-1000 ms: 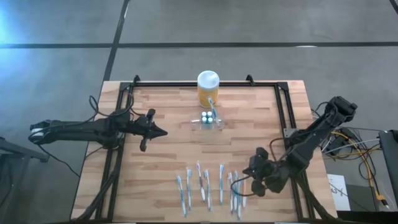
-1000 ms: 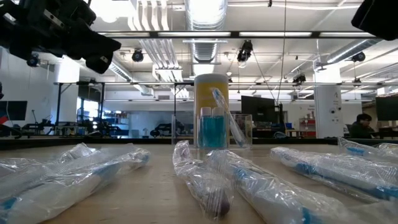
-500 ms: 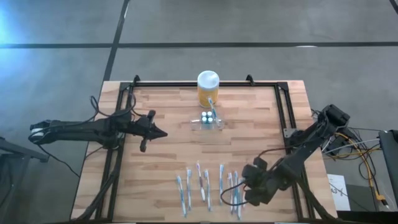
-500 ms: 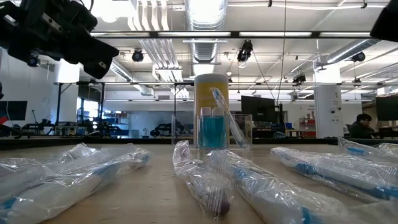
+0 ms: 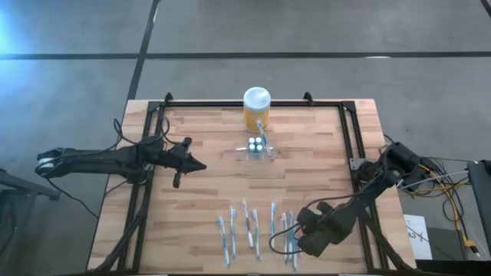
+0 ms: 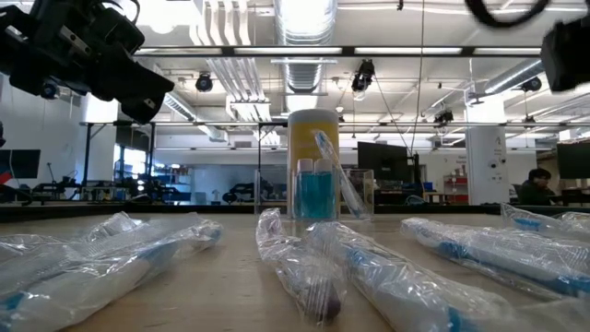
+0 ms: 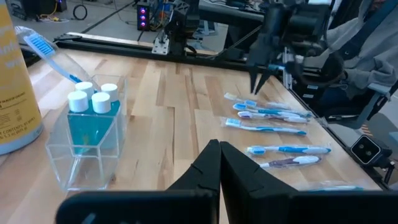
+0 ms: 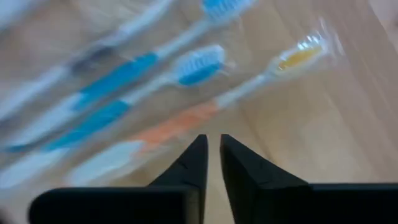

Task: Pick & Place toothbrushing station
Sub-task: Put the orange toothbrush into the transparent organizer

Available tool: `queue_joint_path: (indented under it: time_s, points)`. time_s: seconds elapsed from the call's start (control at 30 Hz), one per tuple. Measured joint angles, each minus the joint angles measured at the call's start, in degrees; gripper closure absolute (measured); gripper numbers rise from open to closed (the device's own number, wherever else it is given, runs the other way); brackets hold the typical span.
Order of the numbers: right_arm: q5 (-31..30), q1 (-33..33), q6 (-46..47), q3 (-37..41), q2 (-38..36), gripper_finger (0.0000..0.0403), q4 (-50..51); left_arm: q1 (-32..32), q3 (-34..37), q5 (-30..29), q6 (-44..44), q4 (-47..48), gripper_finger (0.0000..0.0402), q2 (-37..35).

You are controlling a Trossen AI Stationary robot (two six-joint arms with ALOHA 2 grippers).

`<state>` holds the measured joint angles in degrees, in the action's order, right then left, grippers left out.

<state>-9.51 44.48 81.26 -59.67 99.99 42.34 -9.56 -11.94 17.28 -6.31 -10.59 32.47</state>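
The toothbrushing station (image 5: 255,149) is a small clear holder standing on the table's middle, in front of the yellow jar (image 5: 257,107). It holds four white-capped blue tubes (image 7: 92,99) and one leaning toothbrush (image 7: 50,53). Several wrapped toothbrushes (image 5: 257,234) lie in a row near the table's front edge. My right gripper (image 5: 295,236) points down over the row's right end, just above an orange-handled toothbrush (image 8: 186,118). Its fingertips stand slightly apart with nothing between them. My left gripper (image 5: 198,163) hovers shut and level, left of the station, holding nothing.
A black metal frame (image 5: 253,103) runs along the table's far, left and right edges. Bare wood lies between the station and the toothbrush row. Cables hang off the table's right side (image 5: 437,184). A person sits far back in the room (image 6: 535,184).
My right gripper has come down and moved toward the table's front edge, over the right end of the toothbrush row, tipping from a slant to nearly straight down. The toothbrushes and the station have not moved.
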Motion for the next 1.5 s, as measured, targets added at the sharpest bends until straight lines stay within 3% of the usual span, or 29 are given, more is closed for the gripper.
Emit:
queue_joint_path:
  time_s: [0.2, 0.5, 0.63, 1.5]
  points:
    - [1.45, -0.08, 1.63, 1.98, -1.18, 0.0289, -0.50, 0.01, 0.02, 0.00, -0.17, 0.03, 0.0396, 0.00]
    - [-1.16, 0.54, 8.02, 2.94, -3.81, 0.0198, -0.77, 0.00, 0.09, 0.00, -0.17, 0.05, 0.0396, 0.02]
    - [-2.59, -0.81, 15.19, 4.26, -3.81, 0.0189, -0.94, 0.00, 0.11, 0.00, -0.17, 0.20, 0.0396, 0.02]
    - [-5.67, -1.41, 16.53, 6.50, -3.06, 0.0188, -4.63, 0.01, 0.94, -0.02, -0.33, 0.07, 0.0396, 0.04]
